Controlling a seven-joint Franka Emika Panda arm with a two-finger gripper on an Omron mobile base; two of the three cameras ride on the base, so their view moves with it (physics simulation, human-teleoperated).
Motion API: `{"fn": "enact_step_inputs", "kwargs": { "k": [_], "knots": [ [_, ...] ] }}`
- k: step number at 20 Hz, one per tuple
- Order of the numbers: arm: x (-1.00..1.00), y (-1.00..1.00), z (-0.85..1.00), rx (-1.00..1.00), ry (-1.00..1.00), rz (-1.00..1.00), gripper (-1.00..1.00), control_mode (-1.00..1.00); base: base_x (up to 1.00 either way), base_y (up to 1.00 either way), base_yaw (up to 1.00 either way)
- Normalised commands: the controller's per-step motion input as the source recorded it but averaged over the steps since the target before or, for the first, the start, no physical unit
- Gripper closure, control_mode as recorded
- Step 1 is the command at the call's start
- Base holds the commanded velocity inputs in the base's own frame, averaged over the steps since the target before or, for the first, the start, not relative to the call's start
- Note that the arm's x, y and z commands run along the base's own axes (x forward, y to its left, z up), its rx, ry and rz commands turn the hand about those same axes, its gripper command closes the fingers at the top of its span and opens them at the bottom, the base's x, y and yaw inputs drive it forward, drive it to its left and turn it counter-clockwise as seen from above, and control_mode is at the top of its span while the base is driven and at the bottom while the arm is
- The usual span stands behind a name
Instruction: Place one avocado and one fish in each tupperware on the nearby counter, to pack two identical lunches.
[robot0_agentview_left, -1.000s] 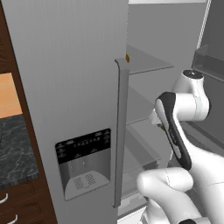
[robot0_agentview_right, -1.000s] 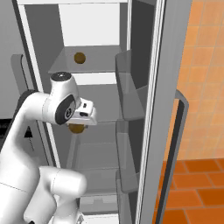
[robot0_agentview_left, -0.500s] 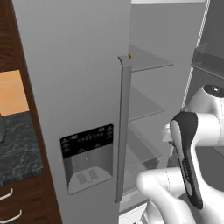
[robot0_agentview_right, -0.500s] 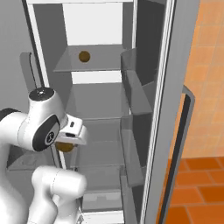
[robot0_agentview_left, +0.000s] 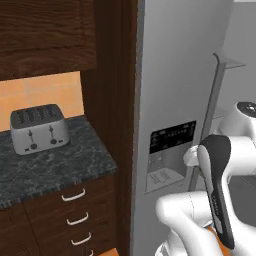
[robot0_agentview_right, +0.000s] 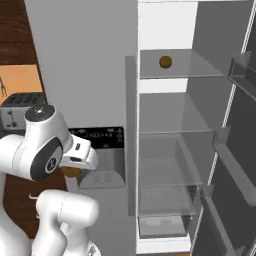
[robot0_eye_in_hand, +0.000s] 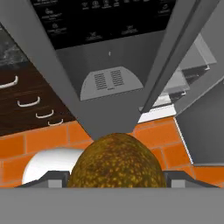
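My gripper (robot0_eye_in_hand: 116, 176) is shut on a brown-olive avocado (robot0_eye_in_hand: 117, 162), which bulges between the two fingertips in the hand view. In the right base view this avocado (robot0_agentview_right: 71, 171) peeks out under the hand, in front of the fridge's closed left door. A second avocado (robot0_agentview_right: 165, 62) rests on the top glass shelf of the open fridge. The dark marbled counter (robot0_agentview_left: 55, 167) lies to the left in the left base view, over brown drawers with silver handles. The tupperware and the fish are out of view.
A silver toaster (robot0_agentview_left: 39, 128) stands on the counter against the orange wall. The fridge's closed door with its black dispenser panel (robot0_agentview_left: 171, 155) is just ahead of the arm. The right fridge door (robot0_agentview_right: 235, 150) hangs open. Orange tiles (robot0_eye_in_hand: 43, 142) cover the floor.
Both base views have swung left, so the counter and toaster have come into view. The arm has drawn back from the fridge shelves with the avocado still in its grip.
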Motion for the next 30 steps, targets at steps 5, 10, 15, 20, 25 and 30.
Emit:
{"fn": "enact_step_inputs", "kwargs": {
  "k": [5, 10, 15, 20, 25, 30],
  "knots": [
    [0.00, 0.00, 0.00, 0.00, 0.00, 0.00, 1.00, 1.00, -0.25, 1.00, 0.07],
    [0.00, 0.00, 0.00, 0.00, 0.00, 0.00, 1.00, 1.00, -0.08, 1.00, 0.14],
    [0.00, 0.00, 0.00, 0.00, 0.00, 0.00, 1.00, 1.00, 0.00, 1.00, 0.30],
    [0.00, 0.00, 0.00, 0.00, 0.00, 0.00, 1.00, 1.00, 0.00, 1.00, 0.32],
    [0.00, 0.00, 0.00, 0.00, 0.00, 0.00, 1.00, 1.00, 0.26, 0.86, 0.21],
    [0.00, 0.00, 0.00, 0.00, 0.00, 0.00, 1.00, 1.00, 0.34, 0.56, 0.06]
  ]
}}
